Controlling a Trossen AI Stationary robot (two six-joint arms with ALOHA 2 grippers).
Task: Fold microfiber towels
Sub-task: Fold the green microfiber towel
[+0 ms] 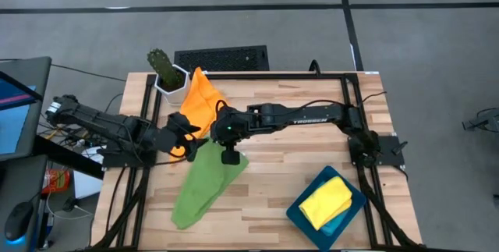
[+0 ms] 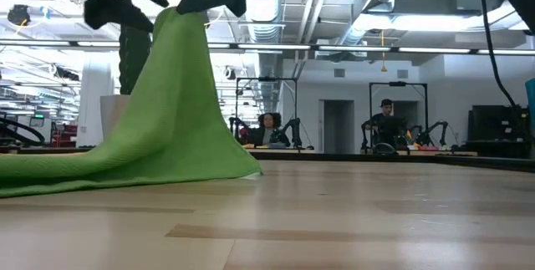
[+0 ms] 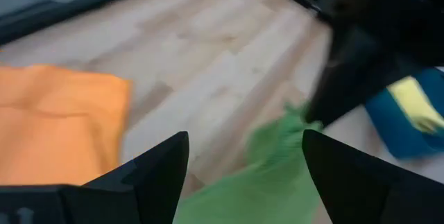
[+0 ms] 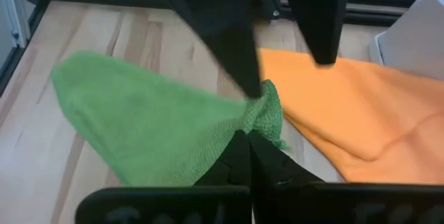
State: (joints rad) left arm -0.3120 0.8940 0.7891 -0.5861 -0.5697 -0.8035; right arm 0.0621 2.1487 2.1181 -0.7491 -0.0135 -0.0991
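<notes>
My right gripper is shut on the green microfiber towel, whose one end is raised above mid-table. My left gripper stands open just left of that raised end, its fingers close above it. I cannot tell whether they touch it. The orange towel lies flat at the far left, behind both grippers. The yellow towel rests folded on a light blue one in the teal tray at the near right. My right gripper pinches a bunched corner of the green towel between its two fingers. The fingers slant down from the table's right side. The towel hangs from the hold in a sloping sheet, and its lower end lies on the table toward the near left.
A potted cactus in a white pot stands at the far left corner beside the orange towel. A black grille sits beyond the far edge. Bare wood lies between the green towel and the tray.
</notes>
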